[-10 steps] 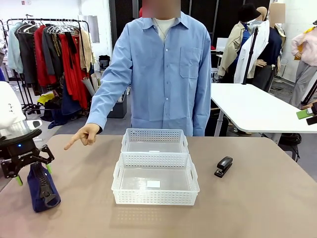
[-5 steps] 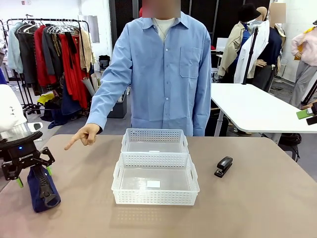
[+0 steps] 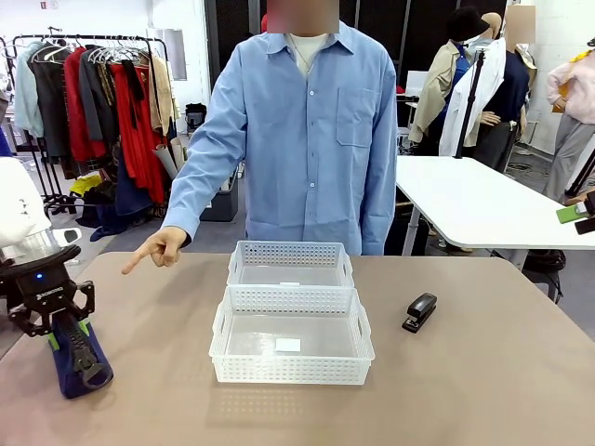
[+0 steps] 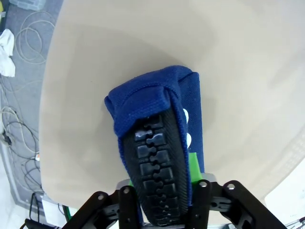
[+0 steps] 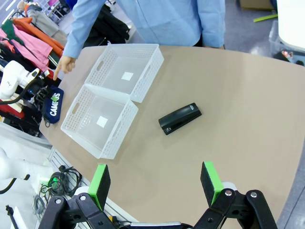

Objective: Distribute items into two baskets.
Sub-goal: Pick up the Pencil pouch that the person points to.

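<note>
Two white baskets stand end to end at the middle of the surface [image 3: 483, 390]. The far basket [image 3: 290, 253] touches the near basket [image 3: 290, 369] at its 12 o'clock, and the right wrist view shows a small white sticker [image 5: 101, 120] on each floor. The black stapler [image 3: 420, 311] lies on the surface at 3 o'clock from the near basket, apart from it. The navy pouch [image 3: 79, 358] stands on edge at 9 o'clock, well apart from the baskets. The left claw [image 3: 67, 330] is closed around the pouch's upper edge. From the left wrist, the pouch's heavy black zip [image 4: 157, 157] runs between the fingers, with a green pad pressed to one side. The right wrist view shows the white CAMPUS lettering [image 5: 55, 109] on the pouch's side. It also shows the right claw [image 5: 155, 181] spread wide above the surface, gripping nothing. The person's hand [image 3: 158, 251], at 10 o'clock from the baskets, points a finger toward 8 o'clock.
</note>
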You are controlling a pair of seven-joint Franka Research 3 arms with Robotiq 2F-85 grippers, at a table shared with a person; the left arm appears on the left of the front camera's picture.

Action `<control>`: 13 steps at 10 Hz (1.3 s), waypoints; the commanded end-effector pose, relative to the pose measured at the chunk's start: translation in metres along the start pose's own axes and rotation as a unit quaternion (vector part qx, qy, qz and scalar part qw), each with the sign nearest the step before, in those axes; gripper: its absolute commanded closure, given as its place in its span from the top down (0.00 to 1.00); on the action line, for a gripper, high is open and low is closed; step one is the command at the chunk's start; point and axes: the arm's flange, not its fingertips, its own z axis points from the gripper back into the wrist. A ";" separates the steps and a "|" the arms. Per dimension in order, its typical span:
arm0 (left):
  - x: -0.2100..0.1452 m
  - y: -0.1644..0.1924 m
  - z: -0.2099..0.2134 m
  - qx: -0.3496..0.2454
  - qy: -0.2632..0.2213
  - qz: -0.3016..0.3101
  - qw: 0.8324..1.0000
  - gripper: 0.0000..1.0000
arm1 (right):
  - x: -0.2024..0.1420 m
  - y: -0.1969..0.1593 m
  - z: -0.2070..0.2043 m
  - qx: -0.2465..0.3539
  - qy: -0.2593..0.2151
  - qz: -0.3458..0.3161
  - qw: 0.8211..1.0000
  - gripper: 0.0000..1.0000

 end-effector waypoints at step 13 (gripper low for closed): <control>0.002 -0.001 -0.001 0.005 0.010 -0.009 1.000 0.00 | 0.002 -0.001 0.000 0.011 -0.012 0.003 1.000 1.00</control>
